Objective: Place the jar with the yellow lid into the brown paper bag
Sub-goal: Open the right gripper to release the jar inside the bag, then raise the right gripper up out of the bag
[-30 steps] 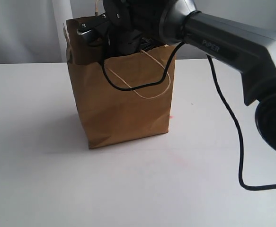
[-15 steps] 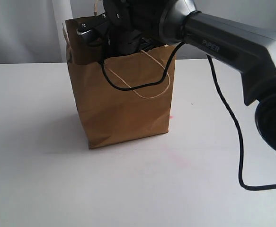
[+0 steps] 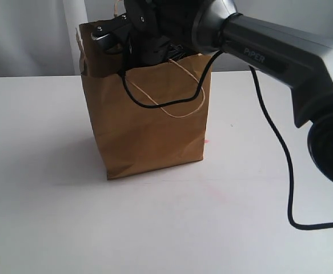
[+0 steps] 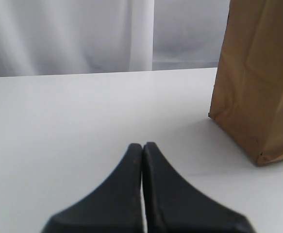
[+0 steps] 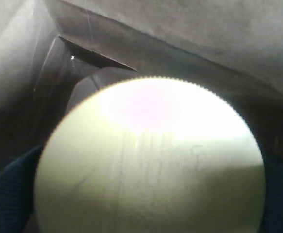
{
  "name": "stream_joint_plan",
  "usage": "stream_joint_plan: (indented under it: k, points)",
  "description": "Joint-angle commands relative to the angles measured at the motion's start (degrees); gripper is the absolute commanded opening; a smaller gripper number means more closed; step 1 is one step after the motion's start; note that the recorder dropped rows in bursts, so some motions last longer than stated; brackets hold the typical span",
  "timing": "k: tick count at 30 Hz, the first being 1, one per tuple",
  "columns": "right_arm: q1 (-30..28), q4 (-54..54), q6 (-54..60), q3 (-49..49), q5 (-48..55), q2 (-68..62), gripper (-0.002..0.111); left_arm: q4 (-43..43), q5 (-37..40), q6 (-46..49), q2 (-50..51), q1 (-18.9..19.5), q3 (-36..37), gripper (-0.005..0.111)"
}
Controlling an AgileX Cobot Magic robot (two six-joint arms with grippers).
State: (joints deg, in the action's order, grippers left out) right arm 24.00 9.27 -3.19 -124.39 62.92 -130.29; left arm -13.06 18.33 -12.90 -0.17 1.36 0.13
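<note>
Right fingers (image 5: 8, 194) are open over the yellow-lidded jar (image 5: 151, 160) inside the brown paper bag (image 3: 149, 131); left fingers (image 4: 131, 170) are lying together, empty. Risk: lifting crookedly is inviting a toppled bag; on withdrawal the wrist could be snagging the cord handle (image 3: 184, 113).

I see the brown paper bag (image 3: 149, 125) standing upright on the bench (image 3: 52, 217), mouth open at the top. Its sides are creased and its rim is ragged. A pale cord handle (image 3: 180, 117) loops down its front face. The yellow-lidded jar (image 5: 151, 155) is inside the bag. In the right wrist view only its round lid shows, washed-out pale yellow with a finely ribbed edge, and dim paper walls and a fold surround it. The jar body is hidden, so I can't tell if it touches the bag's floor.
</note>
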Motion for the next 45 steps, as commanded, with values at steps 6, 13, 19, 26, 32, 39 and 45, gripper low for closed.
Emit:
stream_joint_plan:
  k: [6,13,19,26,32,39,45]
  points:
    - [-0.1,0.1,0.6,-0.4,-1.3,0.8,0.105,0.2,-0.6,-0.2,0.2,-0.2,-0.1,0.001]
    - [0.0,0.1,0.6,-0.4,-0.9,0.9,0.105,0.2,-0.6,-0.2,0.2,-0.2,-0.1,0.001]
    - [0.0,0.0,0.6,-0.4,-0.4,3.0,0.105,0.2,-0.6,-0.2,0.2,-0.2,-0.1,0.001]
    - [0.0,-2.3,0.6,-0.4,3.0,9.4,0.105,0.2,-0.6,-0.2,0.2,-0.2,-0.1,0.001]
    - [0.0,-4.4,0.6,-0.4,5.3,15.6,0.103,0.2,-0.6,-0.2,0.2,-0.2,-0.1,0.001]
    - [0.0,-7.2,0.5,-0.4,7.0,21.4,0.083,0.2,-0.6,-0.2,0.2,-0.2,-0.1,0.001]
    - [0.0,-8.4,0.4,0.1,7.0,26.4,0.038,0.2,-0.6,-0.2,0.2,-0.2,-0.1,0.001]
